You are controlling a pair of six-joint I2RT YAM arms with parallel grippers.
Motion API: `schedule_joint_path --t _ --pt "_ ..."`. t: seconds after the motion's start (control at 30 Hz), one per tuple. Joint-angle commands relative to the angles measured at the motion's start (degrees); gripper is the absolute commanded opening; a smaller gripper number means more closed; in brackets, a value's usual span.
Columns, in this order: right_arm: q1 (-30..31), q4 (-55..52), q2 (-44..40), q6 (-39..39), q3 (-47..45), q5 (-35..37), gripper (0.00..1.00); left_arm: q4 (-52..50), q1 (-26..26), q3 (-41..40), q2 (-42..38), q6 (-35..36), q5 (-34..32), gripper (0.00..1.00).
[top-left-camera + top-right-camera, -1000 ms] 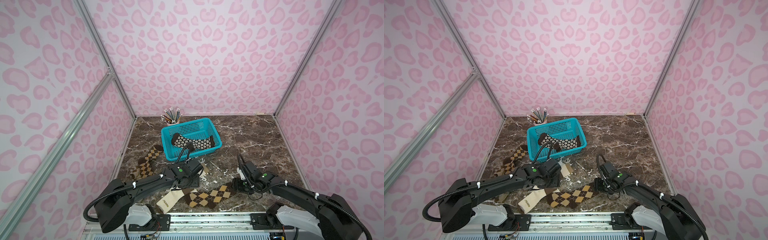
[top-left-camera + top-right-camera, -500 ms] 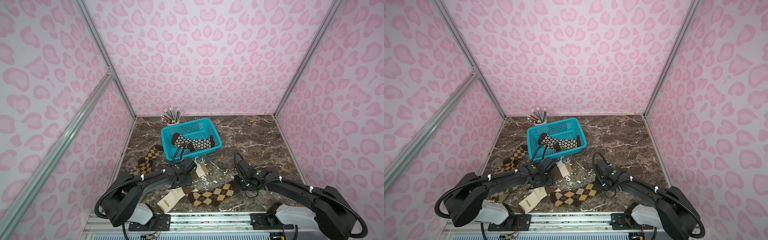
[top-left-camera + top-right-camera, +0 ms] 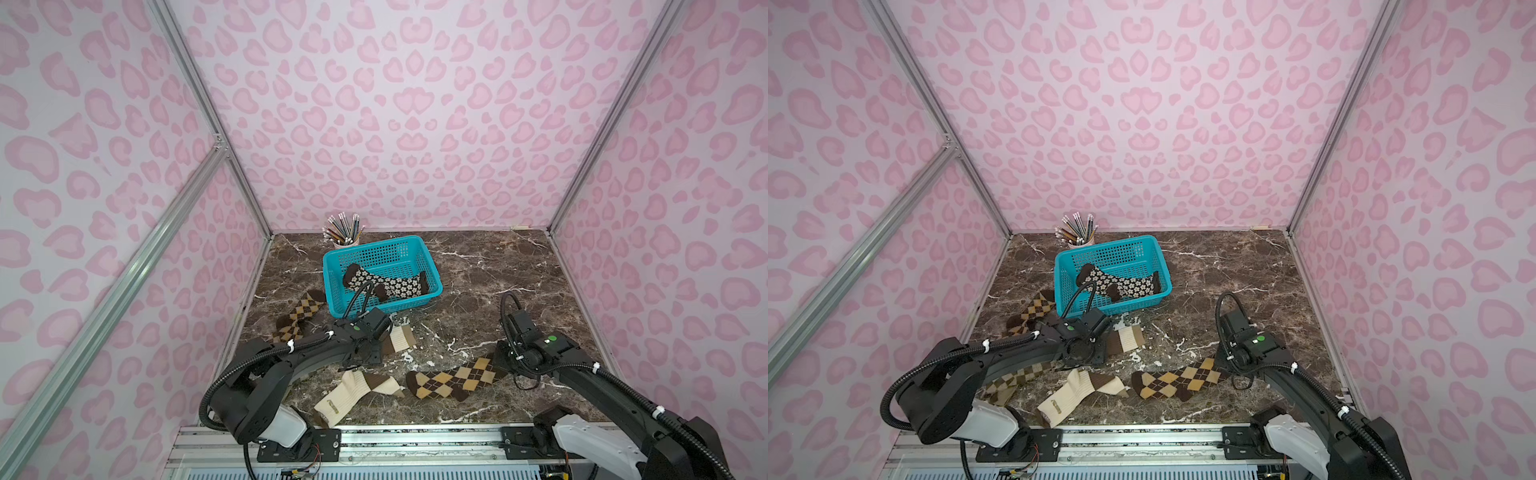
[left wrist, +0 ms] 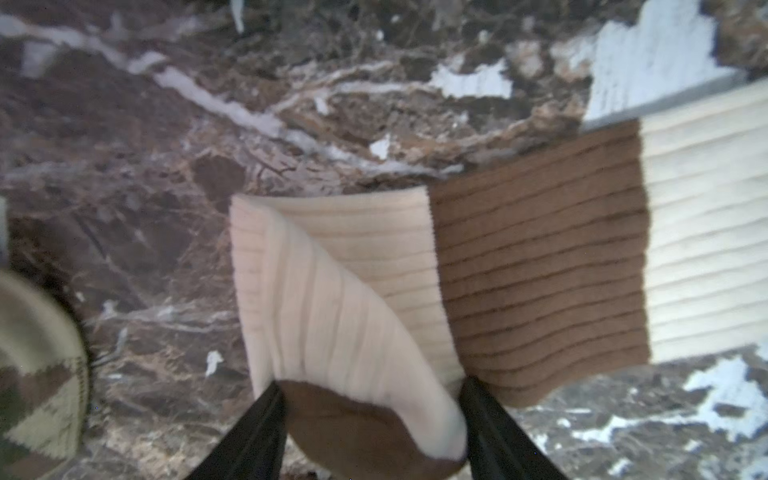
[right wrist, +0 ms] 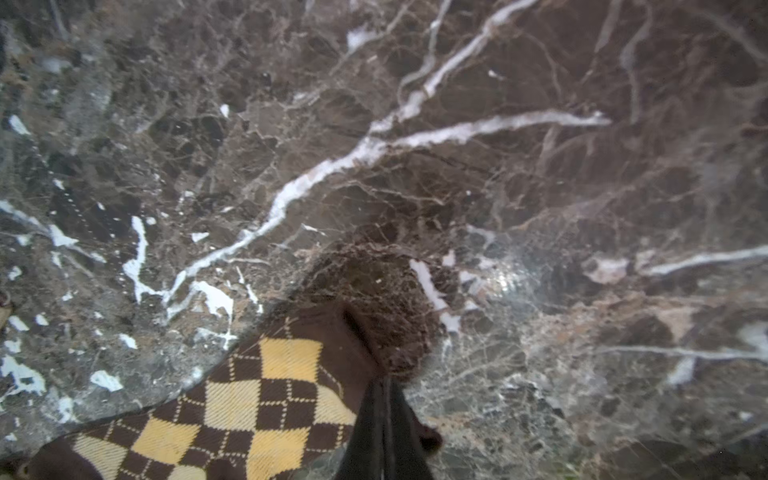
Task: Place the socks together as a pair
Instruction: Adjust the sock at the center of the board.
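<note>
One grip is made in front of the basket (image 3: 399, 302): left gripper (image 4: 370, 384) open around cream sock (image 4: 540, 249), right gripper (image 5: 384, 386) on argyle sock (image 5: 257, 399); next, each should go to its mate.

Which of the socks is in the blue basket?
The dark brown sock with cream flowers; the rest lie outside the blue basket, on the marble table.

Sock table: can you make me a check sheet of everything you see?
Surface: brown marble table, white veins.
Job's things: flowered socks in basket; argyle sock gripped; cream sock between open left fingers; second argyle sock, second cream sock, olive check sock lying loose.
Clutter: pencil cup behind basket.
Fingers: left fingers open around cream sock; right fingers shut on argyle sock.
Cables: black cable loop at each wrist.
Surroundings: pink heart walls, metal frame.
</note>
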Motion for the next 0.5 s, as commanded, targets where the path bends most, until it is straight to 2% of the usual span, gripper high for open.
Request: schedule_joint_path --t 0.0,0.17,0.23,0.3,0.37,0.47 --pt "-0.86 -1.48 -0.11 0.15 0.02 2.4 0.0 2.84 0.46 1.6 0.58 1.67 -0.15 0.67" --pt "-4.76 -1.64 0.29 0.56 0.27 3.12 0.0 1.9 1.32 3.49 -0.22 2.77 -0.06 0.67" --pt "-6.33 -0.95 -0.31 -0.13 0.27 1.67 0.12 0.87 1.36 5.36 -2.33 3.28 0.5 0.67" --pt "-7.04 -0.01 -1.35 -1.3 0.06 -0.62 0.18 -0.32 1.37 6.98 -5.21 3.2 1.67 0.68" --pt "-7.05 0.96 -2.87 -1.75 0.45 -2.29 0.36 -2.95 1.3 8.9 -8.28 2.5 2.25 0.7" --pt "-7.02 2.16 -5.39 -1.69 1.21 -4.73 0.53 -7.07 1.37 10.9 -13.01 1.29 2.14 0.77"
